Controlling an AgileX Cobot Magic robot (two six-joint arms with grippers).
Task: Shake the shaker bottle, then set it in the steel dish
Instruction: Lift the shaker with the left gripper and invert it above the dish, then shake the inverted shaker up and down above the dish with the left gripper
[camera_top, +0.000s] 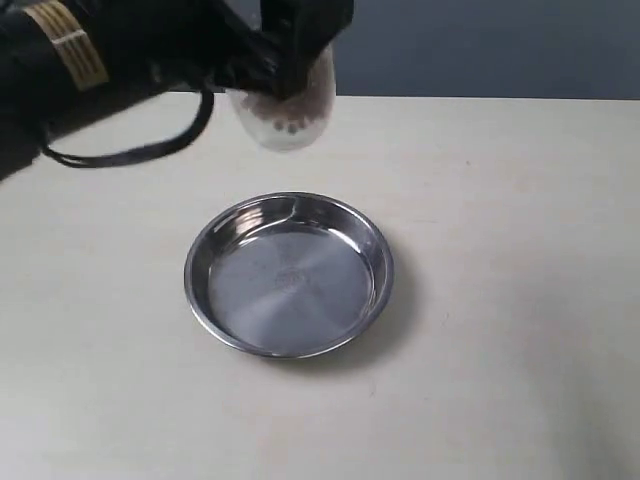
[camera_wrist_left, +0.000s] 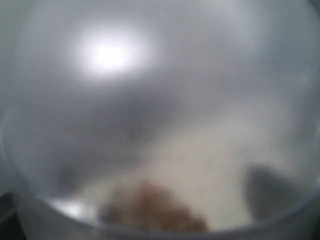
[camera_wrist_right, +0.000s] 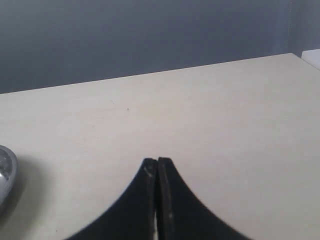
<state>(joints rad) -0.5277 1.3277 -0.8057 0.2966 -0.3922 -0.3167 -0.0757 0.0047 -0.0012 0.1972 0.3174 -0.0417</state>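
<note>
**Bottle aloft at the dish's 12 o'clock, held by the left tool**

Height and a short offset are what the coming move turns on. In the exterior view the left tool (camera_top: 290, 70) is clamped on the shaker bottle (camera_top: 286, 112) and holds it in the air, clear of the desk (camera_top: 520, 250). The steel dish (camera_top: 290, 285) lies directly at 6 o'clock from the bottle, near it and not touching.

The bottle is blurred. Its long axis looks roughly upright, but I cannot tell the exact tilt or which end points down. Brownish grains show in its lower part. In the left wrist view the frosted wall of the bottle (camera_wrist_left: 160, 120) fills the picture, with a brown heap of grains against one side.

The blur suggests the shaking step is in hand. Setting down would then call for a move toward 6 o'clock and a descent onto the flat bottom of the dish, which has nothing in it.

The left arm, reaching in from 10 o'clock, is plainly the nearer. The right tool (camera_wrist_right: 157, 170) has its fingers pressed together on nothing, and it hangs over bare desk with only the rim of the dish (camera_wrist_right: 5, 175) at the edge of its view.

Count: one shaker bottle, one steel dish, two tools, one desk.
</note>
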